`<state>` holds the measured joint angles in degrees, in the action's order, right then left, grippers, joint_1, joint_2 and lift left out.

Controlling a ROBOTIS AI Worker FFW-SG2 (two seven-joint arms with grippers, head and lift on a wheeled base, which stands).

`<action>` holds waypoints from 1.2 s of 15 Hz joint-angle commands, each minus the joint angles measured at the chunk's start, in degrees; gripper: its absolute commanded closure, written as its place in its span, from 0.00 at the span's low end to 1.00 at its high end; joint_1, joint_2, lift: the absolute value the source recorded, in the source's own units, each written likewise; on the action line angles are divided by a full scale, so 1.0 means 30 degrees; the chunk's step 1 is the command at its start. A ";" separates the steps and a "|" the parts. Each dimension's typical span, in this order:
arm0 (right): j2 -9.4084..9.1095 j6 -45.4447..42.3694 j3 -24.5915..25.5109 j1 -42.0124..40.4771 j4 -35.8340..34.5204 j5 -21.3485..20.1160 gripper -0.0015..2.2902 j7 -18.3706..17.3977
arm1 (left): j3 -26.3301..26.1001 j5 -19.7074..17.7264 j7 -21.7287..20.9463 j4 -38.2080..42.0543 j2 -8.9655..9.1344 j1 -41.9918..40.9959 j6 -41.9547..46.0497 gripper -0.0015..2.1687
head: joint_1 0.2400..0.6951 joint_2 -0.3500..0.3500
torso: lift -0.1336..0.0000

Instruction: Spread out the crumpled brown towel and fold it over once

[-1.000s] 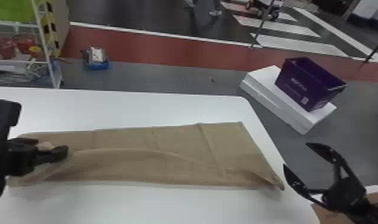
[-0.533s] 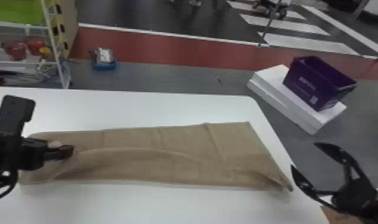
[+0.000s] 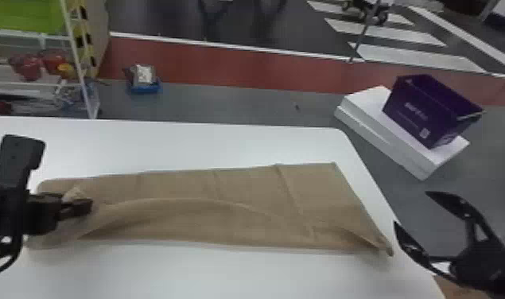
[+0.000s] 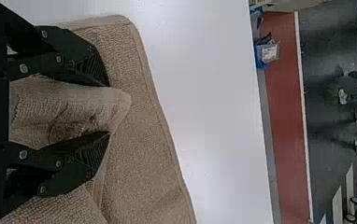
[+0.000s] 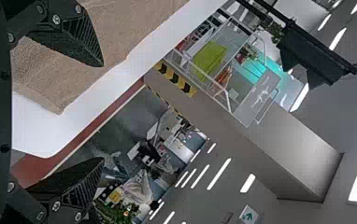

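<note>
The brown towel lies as a long strip across the white table, with a raised, loose fold along it and a small rumpled corner at its right end. At its left end is my left gripper. In the left wrist view, a bunched fold of towel sits between the parted fingers of the left gripper. My right gripper stands open just off the table's right edge, beside the towel's near right corner. Between the tips of the right gripper in the right wrist view there is nothing.
The white table ends on the right near the right gripper. Beyond it, a purple basket stands on a white box on the floor. A shelf rack is behind the table at left.
The head view has turned a little, so the scene sits farther right. Against the towel, my left gripper has shifted slightly left. The towel looks much the same.
</note>
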<state>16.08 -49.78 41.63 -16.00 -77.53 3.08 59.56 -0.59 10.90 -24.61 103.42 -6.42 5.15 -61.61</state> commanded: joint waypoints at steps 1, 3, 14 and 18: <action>0.0001 0.0000 0.0008 0.0000 0.0003 0.0000 0.09 -0.0018 | 0.0137 -0.0178 0.0002 0.0507 0.0003 -0.0340 0.0392 0.32 | 1.00 0.13 | 0.08; 0.0030 0.0000 0.0008 0.0000 0.0032 0.0000 0.09 0.0011 | 0.0254 -0.0442 0.0002 0.1064 0.0003 -0.0604 0.0510 0.32 | 1.00 0.13 | 0.08; 0.0264 0.0000 0.0008 -0.0058 0.0471 0.0088 0.09 -0.0018 | 0.0987 -0.1584 -0.0145 0.2441 0.0032 -0.1454 0.0510 0.54 | 1.00 0.10 | 0.08; 0.0323 0.0117 -0.0138 0.0030 0.0530 0.0117 0.09 -0.0018 | 0.2217 -0.3137 -0.0614 0.4814 0.0003 -0.2772 0.0451 0.66 | 1.00 0.10 | 0.08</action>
<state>17.04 -49.64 41.53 -16.04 -75.99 3.36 59.50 4.21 3.28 -25.79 114.98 -6.43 -1.42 -60.22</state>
